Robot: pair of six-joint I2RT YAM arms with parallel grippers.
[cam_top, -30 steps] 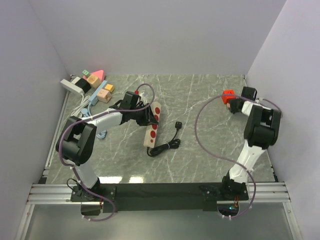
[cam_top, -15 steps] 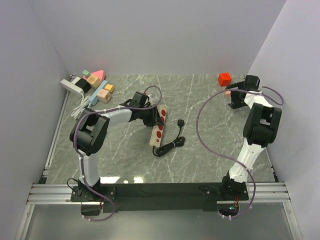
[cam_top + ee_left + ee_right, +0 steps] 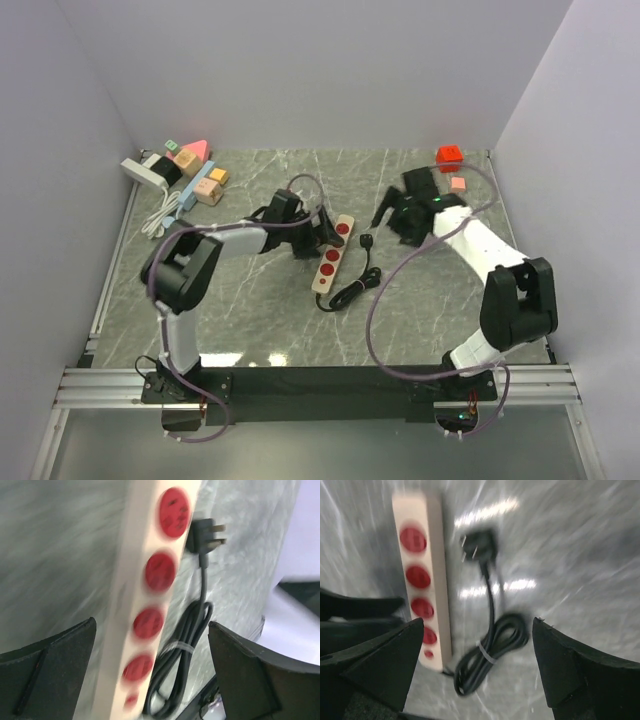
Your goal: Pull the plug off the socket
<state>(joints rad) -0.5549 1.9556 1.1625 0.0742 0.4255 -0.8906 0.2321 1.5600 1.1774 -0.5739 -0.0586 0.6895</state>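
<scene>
Tabletop (image 3: 250, 320) bears plug (image 3: 367, 241) beside socket (image 3: 333, 253); left end effector (image 3: 151, 627) and right end effector (image 3: 477, 623) released.

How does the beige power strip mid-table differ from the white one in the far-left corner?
The beige power strip has red sockets, all bare, a loose plug lying beside it; the white power strip seems to hold a seated black plug. The open left hand straddles the beige one; the white one sits by the toy blocks, away from both hands. Both lie flat on the table.
</scene>
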